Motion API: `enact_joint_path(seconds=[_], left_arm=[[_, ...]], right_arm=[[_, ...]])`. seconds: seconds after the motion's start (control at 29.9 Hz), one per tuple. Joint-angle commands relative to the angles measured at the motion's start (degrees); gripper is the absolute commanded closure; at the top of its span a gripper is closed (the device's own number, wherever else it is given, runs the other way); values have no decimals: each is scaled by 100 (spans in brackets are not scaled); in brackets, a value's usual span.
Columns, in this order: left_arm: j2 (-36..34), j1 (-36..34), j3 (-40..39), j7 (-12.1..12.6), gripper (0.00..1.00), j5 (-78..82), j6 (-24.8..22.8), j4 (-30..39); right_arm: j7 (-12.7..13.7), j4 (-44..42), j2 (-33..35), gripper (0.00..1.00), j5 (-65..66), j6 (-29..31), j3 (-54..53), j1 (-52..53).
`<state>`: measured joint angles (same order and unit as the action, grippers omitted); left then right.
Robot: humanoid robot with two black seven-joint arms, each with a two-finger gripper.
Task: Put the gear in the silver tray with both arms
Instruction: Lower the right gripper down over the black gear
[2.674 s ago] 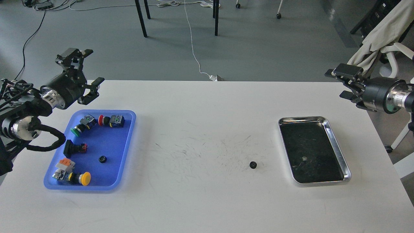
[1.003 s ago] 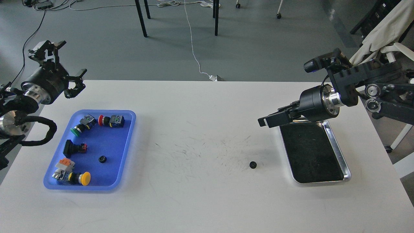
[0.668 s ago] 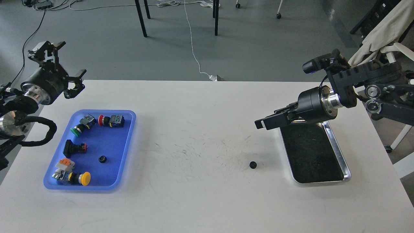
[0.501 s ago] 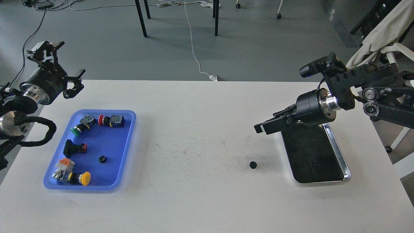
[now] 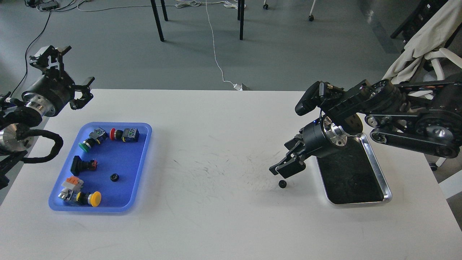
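Note:
A small black gear lies on the white table, a little left of the silver tray. My right gripper hangs near the gear, still well above the table, fingers pointing down and left, spread wide with nothing between them. The right arm crosses over the tray's far left corner and hides it. The tray's dark bottom looks bare. My left gripper is raised at the far left, beyond the table's back edge, its fingers spread wide and empty. A second black gear rests in the blue tray.
The blue tray at the left also holds several push-button switches with green, red and yellow caps. Behind the table are chair legs, floor cables and, at the right, a chair draped with cloth.
My right arm has swung from the right edge over the silver tray and lowered its gripper toward the gear, still well above the table. The left gripper drew back to the left and rose. The gear stayed put.

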<state>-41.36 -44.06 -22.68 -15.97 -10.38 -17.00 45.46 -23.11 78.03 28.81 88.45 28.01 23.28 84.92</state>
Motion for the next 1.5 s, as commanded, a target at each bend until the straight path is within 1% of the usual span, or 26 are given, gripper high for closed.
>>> enact_joint_path(seconds=[0.0,0.13,0.27,0.37,0.7,0.77,0.9,1.1,1.27,1.37,1.47], left_arm=[[-12,3,0,-2,1,0,4,-2],[-4,3,-9,-11,1,0,4,-2],[5,3,-26,-11,1,-8,-5,-2],[5,3,-44,-11,1,-8,-5,-2],[-30,3,-53,-29,1,-17,-31,-2],[-39,3,-53,-37,2,-26,-49,-2],[-39,3,-62,-64,1,-17,-58,-2],[-39,12,-53,-73,1,-26,-66,-2],[-56,3,-70,-99,2,-26,-66,-2],[-65,3,-62,-108,2,-26,-84,-11],[-56,3,-62,-108,2,-26,-93,-11]], right_arm=[[-106,-95,-200,4,163,-1,344,-72],[-168,-314,-315,5,418,-1,538,-72],[-168,-605,-324,5,795,-1,555,-90],[-229,-640,-367,12,919,-1,555,-99],[-291,-974,-1158,12,937,-1,704,-187],[-317,-1027,-1229,15,937,-1,775,-187],[-326,-1071,-1247,15,937,-1,810,-230],[-335,-1203,-1273,23,937,-1,906,-230],[-335,-1484,-1361,23,928,-1,942,-344],[-335,-1537,-1510,29,928,-1,942,-345],[-335,-1624,-1589,30,928,-1,942,-354]])
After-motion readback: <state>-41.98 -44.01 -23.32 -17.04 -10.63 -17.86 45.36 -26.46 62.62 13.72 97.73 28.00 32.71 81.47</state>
